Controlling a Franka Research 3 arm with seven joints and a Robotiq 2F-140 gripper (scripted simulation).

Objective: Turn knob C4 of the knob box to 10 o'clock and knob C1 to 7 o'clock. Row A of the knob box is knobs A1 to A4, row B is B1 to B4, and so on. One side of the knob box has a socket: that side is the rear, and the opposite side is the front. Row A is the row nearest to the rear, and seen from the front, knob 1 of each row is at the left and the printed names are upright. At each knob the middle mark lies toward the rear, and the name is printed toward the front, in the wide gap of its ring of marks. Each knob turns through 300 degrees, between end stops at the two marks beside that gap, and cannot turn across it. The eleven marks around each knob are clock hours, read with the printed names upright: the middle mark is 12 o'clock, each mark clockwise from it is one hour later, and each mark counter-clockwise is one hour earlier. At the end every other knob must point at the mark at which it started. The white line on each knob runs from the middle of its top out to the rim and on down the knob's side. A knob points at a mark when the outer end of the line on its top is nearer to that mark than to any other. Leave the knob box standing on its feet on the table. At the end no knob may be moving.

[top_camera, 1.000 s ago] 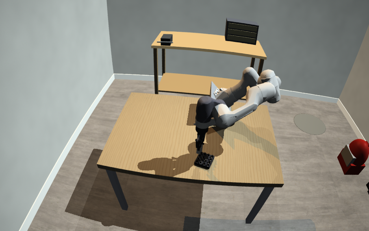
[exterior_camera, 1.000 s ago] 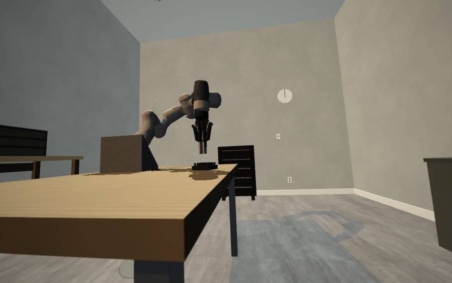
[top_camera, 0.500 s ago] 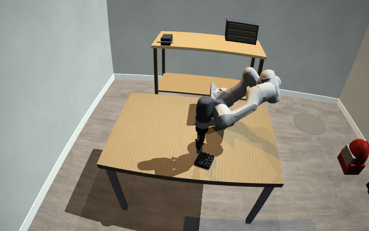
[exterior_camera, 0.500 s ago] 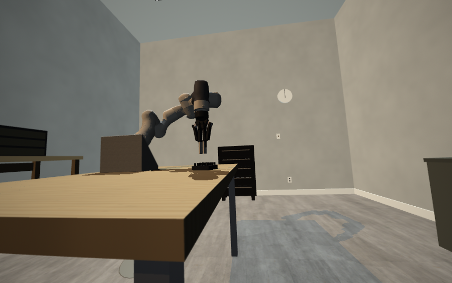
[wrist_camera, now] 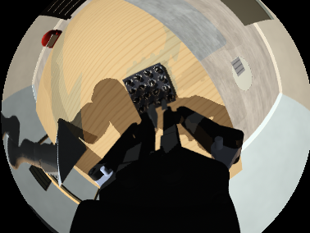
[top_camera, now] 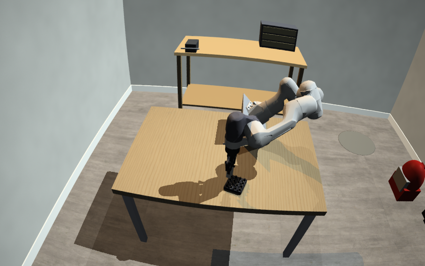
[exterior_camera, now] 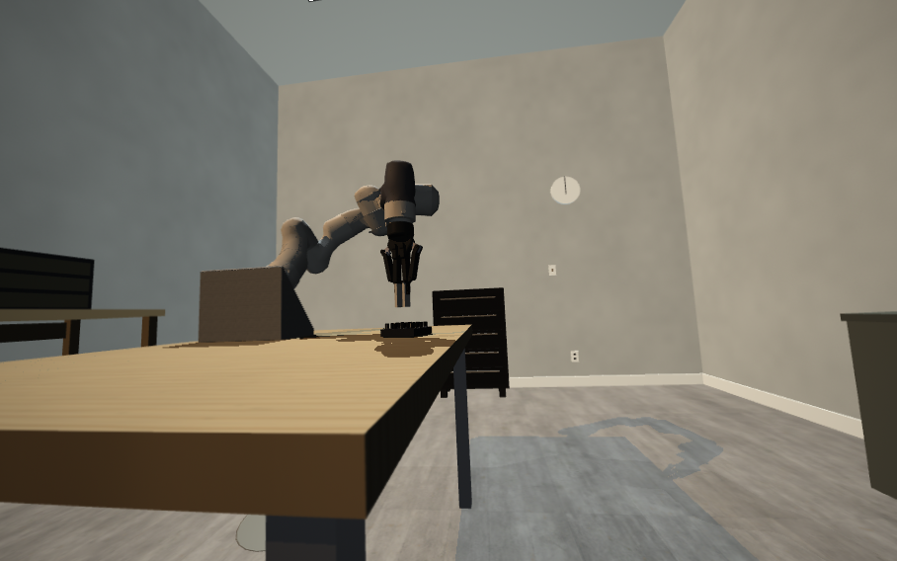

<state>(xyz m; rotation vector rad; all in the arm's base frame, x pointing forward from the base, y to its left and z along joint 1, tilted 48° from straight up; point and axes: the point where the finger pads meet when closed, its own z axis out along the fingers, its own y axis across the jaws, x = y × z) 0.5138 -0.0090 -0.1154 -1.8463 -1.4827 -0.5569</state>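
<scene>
Box point(top_camera: 235, 190) point(exterior_camera: 405, 332) point(wrist_camera: 150, 87) rests on the table point(top_camera: 175, 150) point(exterior_camera: 231, 390) point(wrist_camera: 107, 45), near one long edge and well apart from both short ones. Wood runs between box and long edge, and farther out on either side. In the exterior view, air shows between box top and fingertips; a tall panel point(exterior_camera: 241, 304) point(wrist_camera: 67, 152) stands well off to one side, nearer the arm's base end.

Arm point(top_camera: 302, 106) point(exterior_camera: 344, 226) point(wrist_camera: 37, 155) reaches over the table, elbow bent, wrist high. Gripper point(top_camera: 230, 176) point(exterior_camera: 402, 305) point(wrist_camera: 159, 107) points down above the box, fingers slightly parted, grasping nothing. Knob marks too small to read.

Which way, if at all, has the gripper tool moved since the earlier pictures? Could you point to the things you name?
No visible move: the tool point(top_camera: 229, 176) point(exterior_camera: 402, 305) point(wrist_camera: 159, 107) hangs at the same place above the knob box point(top_camera: 235, 185) point(exterior_camera: 405, 333) point(wrist_camera: 150, 87).
</scene>
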